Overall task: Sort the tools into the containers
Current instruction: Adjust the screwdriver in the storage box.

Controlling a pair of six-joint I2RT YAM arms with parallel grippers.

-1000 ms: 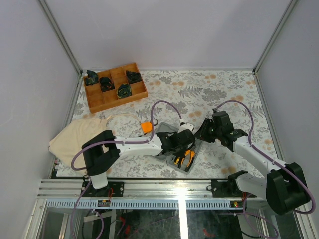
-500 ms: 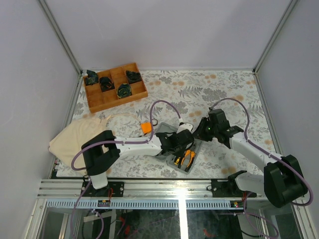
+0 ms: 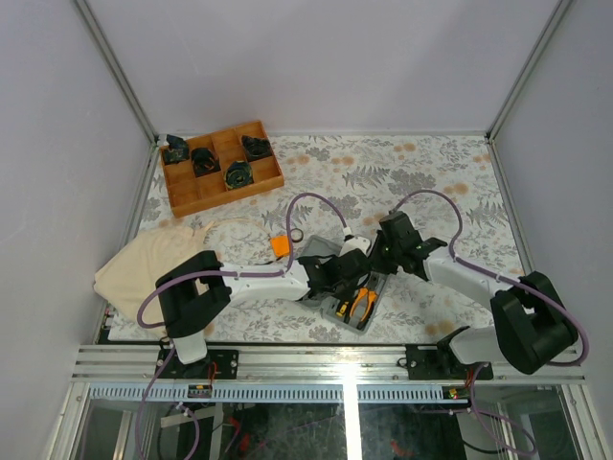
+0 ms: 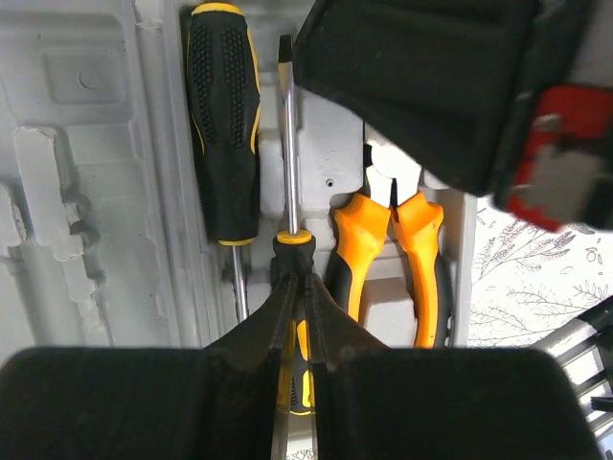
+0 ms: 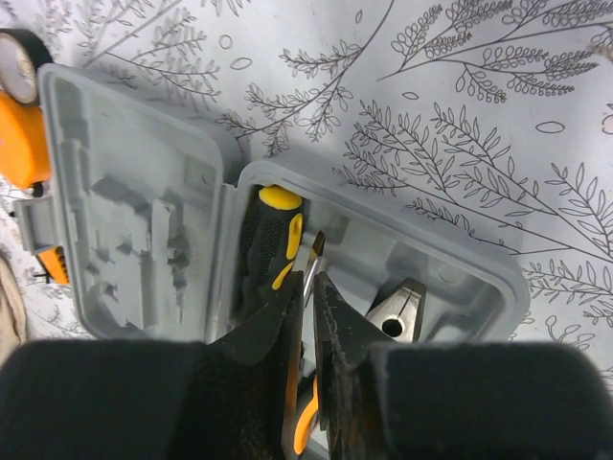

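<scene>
The grey case (image 3: 337,305) lies open near the table's front. In the left wrist view, one black-and-yellow screwdriver (image 4: 222,125) and the orange-handled pliers (image 4: 393,249) lie in its compartments. My left gripper (image 4: 297,287) is shut, empty, just above the handle of a second screwdriver (image 4: 286,144), whose shaft points along the tray. My right gripper (image 5: 308,287) is shut just above that shaft's tip (image 5: 314,247), which shows in the slit between the fingers; I cannot tell if they touch. The plier jaws (image 5: 397,311) show beside it. The orange tape measure (image 3: 281,246) lies left of the case.
A brown wooden divided tray (image 3: 206,192) with black parts stands at the back left. A beige cloth bag (image 3: 153,264) lies at the front left. The case's empty lid half (image 5: 134,220) lies open to the left. Both arms crowd over the case.
My right arm has moved a little left, its gripper still over the case beside the left gripper. The left arm has stayed put above the screwdriver.
</scene>
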